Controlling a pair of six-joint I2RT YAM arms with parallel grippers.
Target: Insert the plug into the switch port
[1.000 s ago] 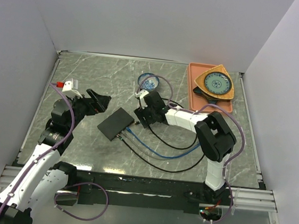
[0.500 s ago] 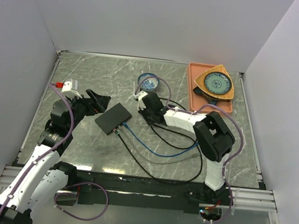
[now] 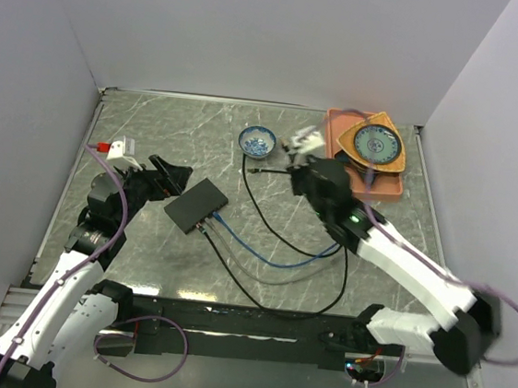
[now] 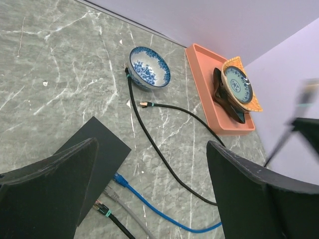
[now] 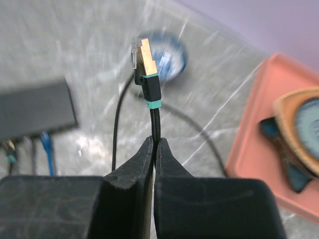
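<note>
Top external view: a grey marbled desk [image 3: 155,127] inside white walls. The flat black switch [image 3: 197,204] lies left of centre, set at an angle. A blue cable [image 3: 262,255] and darker cables run from its near edge across the desk. The left claw [image 3: 176,174] hangs just beside the switch's far left corner. The right claw [image 3: 301,166] is blurred, up over the desk between a blue-patterned bowl [image 3: 257,141] and an orange tray [image 3: 330,155] that carries a teal plate [image 3: 375,143]. The plug cannot be made out from here.

Left wrist view: the left claw [image 4: 152,144] gapes wide with nothing in it, one dark finger [image 4: 50,189] at each side. The switch [image 4: 99,149] lies partly under the left finger, with the blue cable [image 4: 149,204] entering its edge.

Right wrist view: the right claw [image 5: 153,144] is pinched tight on a black cable [image 5: 154,119], gripping it just below the plug [image 5: 142,57]. The plug is gold-tipped with a teal ring and points up and away from the claw, raised above the desk. The switch [image 5: 35,107] lies well apart to the left, the tray [image 5: 254,134] to the right.
</note>
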